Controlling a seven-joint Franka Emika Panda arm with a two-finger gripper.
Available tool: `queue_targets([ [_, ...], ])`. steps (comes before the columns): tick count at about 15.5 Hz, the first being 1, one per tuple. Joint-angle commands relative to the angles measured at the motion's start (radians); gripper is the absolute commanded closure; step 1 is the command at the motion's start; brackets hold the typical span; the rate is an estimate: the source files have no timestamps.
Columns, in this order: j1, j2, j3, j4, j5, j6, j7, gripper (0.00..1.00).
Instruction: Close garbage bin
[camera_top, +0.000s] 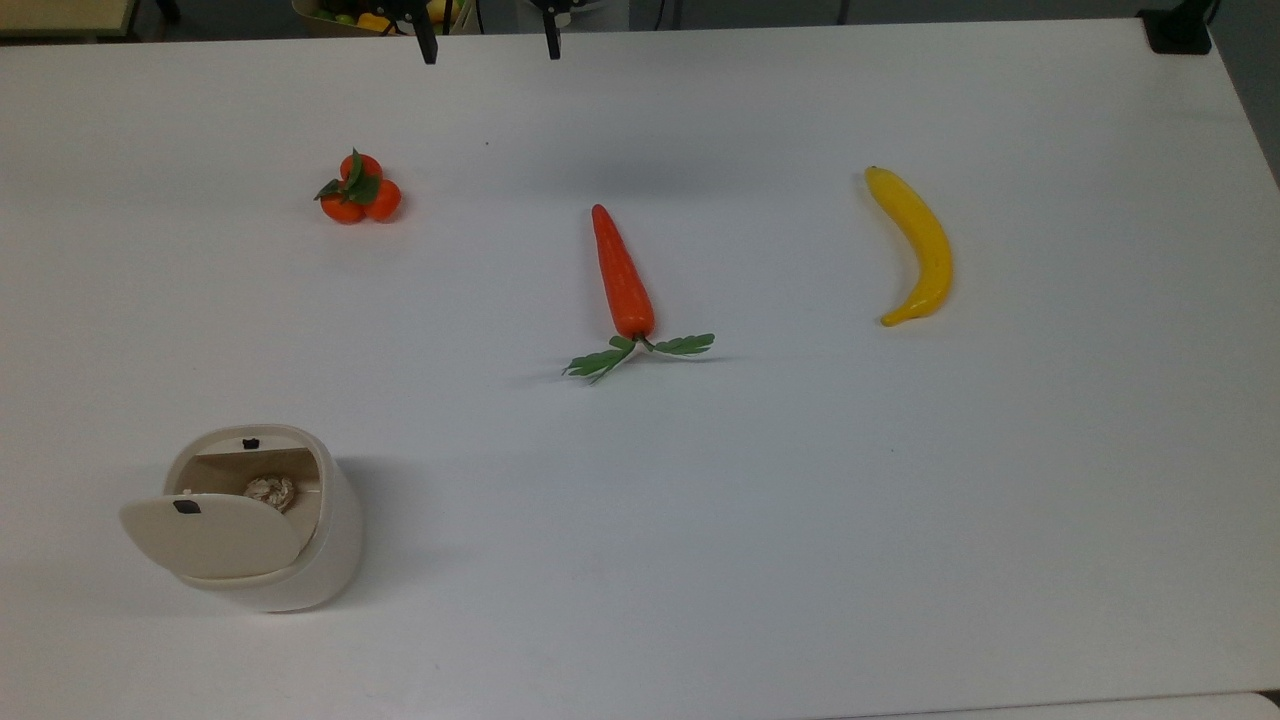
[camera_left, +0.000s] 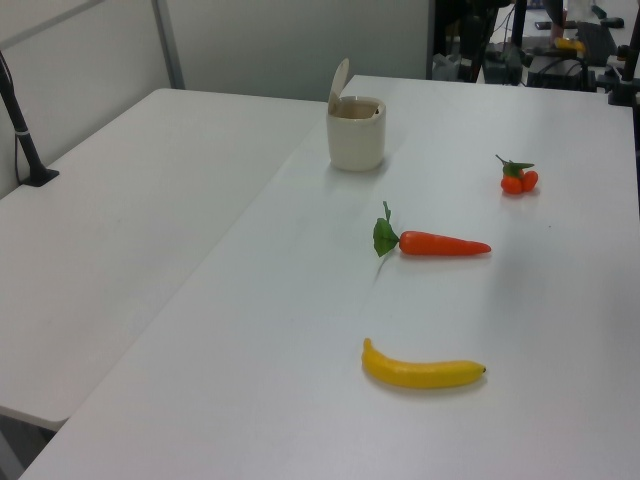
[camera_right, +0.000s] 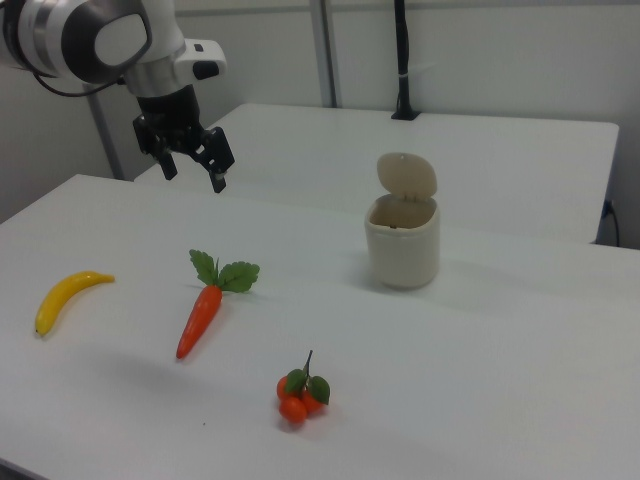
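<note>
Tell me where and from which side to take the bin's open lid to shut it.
Take the flat beige hinged lid of the cream-white plastic garbage bin at its free top edge, coming from above: it stands upright on its hinge, so pushing that edge over the opening should swing it down.

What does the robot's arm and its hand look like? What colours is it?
In the right view the arm is fat, round and glossy white, with grey rings and a dark band at its joints. A white wrist block sits under it. The gripper is black, with two short black fingers. In the top view the two black fingers poke in at the top edge.
</note>
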Motion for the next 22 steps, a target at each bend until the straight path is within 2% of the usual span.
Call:
queue_targets([
  [1, 0.003, -0.017, -0.003, -0.030, -0.013, 0.028, -0.013, 0.00],
  [11, -0.008, -0.012, -0.003, -0.026, -0.010, 0.024, -0.021, 0.02],
  [14, -0.006, -0.011, -0.001, -0.026, -0.006, 0.028, -0.042, 0.25],
  [16, -0.006, -0.011, -0.003, -0.026, -0.006, 0.028, -0.076, 0.46],
  [17, -0.008, -0.012, -0.003, -0.025, -0.006, 0.028, -0.111, 0.66],
  [20, -0.008, -0.011, -0.003, -0.026, -0.006, 0.028, -0.156, 0.96],
  [22, -0.008, -0.011, -0.003, -0.026, -0.004, 0.028, -0.157, 1.00],
])
